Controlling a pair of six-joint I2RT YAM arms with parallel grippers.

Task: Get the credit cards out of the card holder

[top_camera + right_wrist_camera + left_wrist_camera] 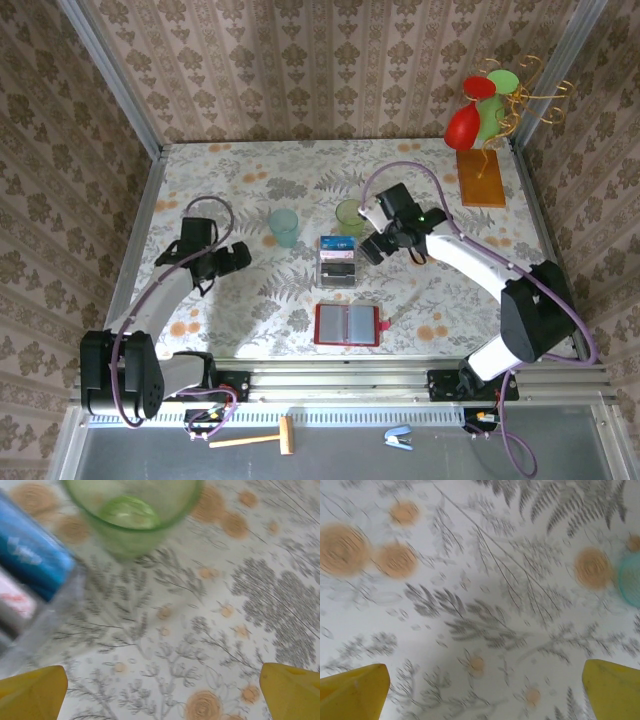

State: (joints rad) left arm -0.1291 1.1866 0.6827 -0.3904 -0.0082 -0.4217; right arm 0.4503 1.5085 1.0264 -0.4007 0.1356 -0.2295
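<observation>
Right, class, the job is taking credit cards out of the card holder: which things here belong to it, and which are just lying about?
Belong: card holder, credit cards, clear box holding them.
Lying about: teal cup, green cup, wooden board, hammer, stapler.

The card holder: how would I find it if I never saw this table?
Find the flowery table, then the middle of its near edge. The card holder lies open there, just in front of the clear box. Unlike the box, it is flat and dark red with grey pockets.
</observation>
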